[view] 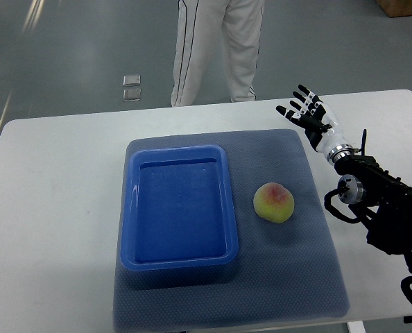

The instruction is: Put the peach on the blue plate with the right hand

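while peach lies on mat beside blue plate | right hand fingers spread, empty

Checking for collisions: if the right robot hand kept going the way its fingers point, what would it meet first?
Probably nothing: the right robot hand points up-left past the mat, over bare table. Height unclear.

I find no legible text, label, brand, number or sign anywhere in the top view. I checked the blue plate, the peach, the grey mat, the white table and the right hand; all surfaces are unmarked.
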